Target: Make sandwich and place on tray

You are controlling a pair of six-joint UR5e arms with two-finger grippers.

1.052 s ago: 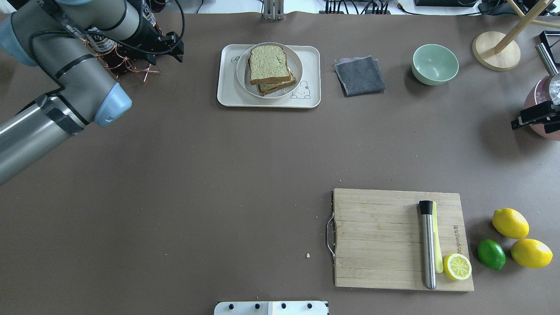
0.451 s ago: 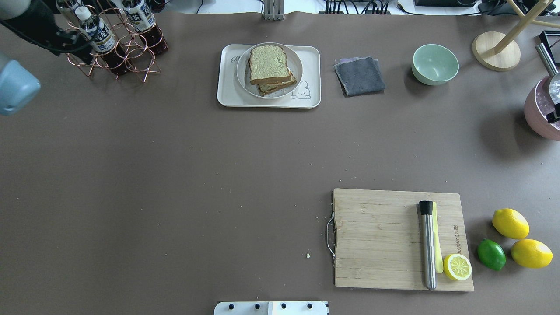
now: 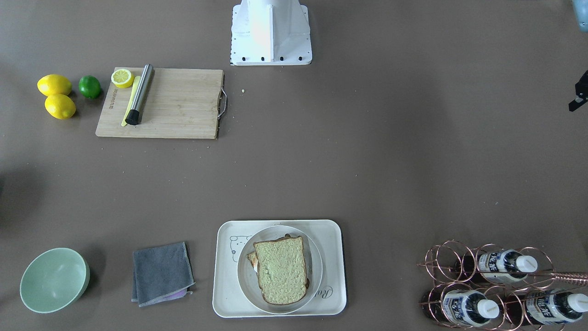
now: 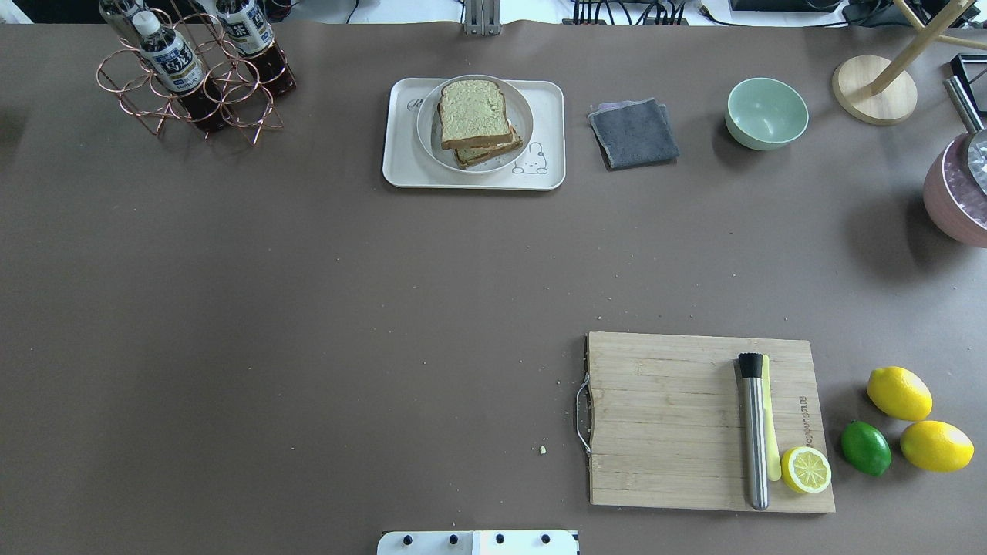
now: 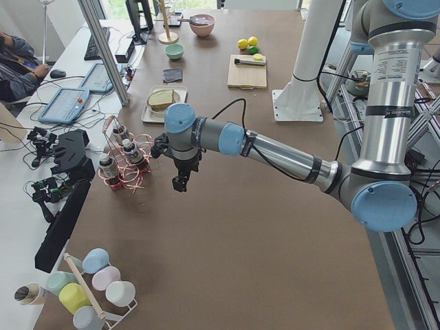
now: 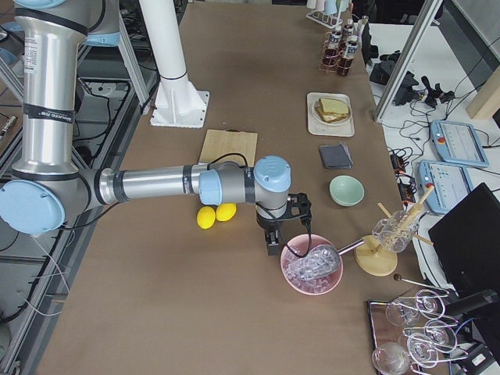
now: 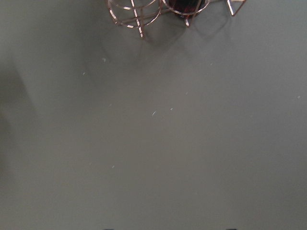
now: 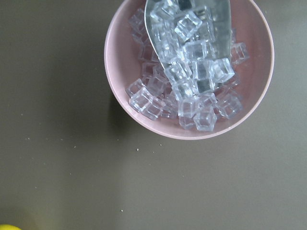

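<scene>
Your left gripper (image 5: pixel 180 183) hangs fingers-down over bare table (image 4: pixel 308 308), just beside the copper wire rack (image 4: pixel 231 77) of bottles. Only a sliver of it shows at the edge of the front-facing view, but the left side view shows it with its fingers apart. Its wrist camera sees brown tabletop, with the foot of the rack at the top edge. Behind it, the left arm (image 5: pixel 275 148) stretches low across the table's end.

Your right gripper (image 6: pixel 271 244) hangs at the opposite end, close to the rim of the pink bowl (image 8: pixel 115 72). It shows only in the right side view, with its fingers wide apart. Its wrist camera looks down into the bowl, which is filled with clear ice cubes (image 8: pixel 192 72) and holds a metal scoop (image 8: pixel 218 28). The right arm (image 6: pixel 156 186) reaches out level above the two lemons (image 4: pixel 898 393).

The sandwich (image 4: pixel 474 116) is well apart from both grippers. It lies on a round white plate (image 4: pixel 524 116), and the plate sits on the tray (image 4: pixel 397 166) at the table's far edge. The top slice sits slightly askew on the one below. A folded grey cloth (image 4: pixel 634 132) lies near the tray.
</scene>
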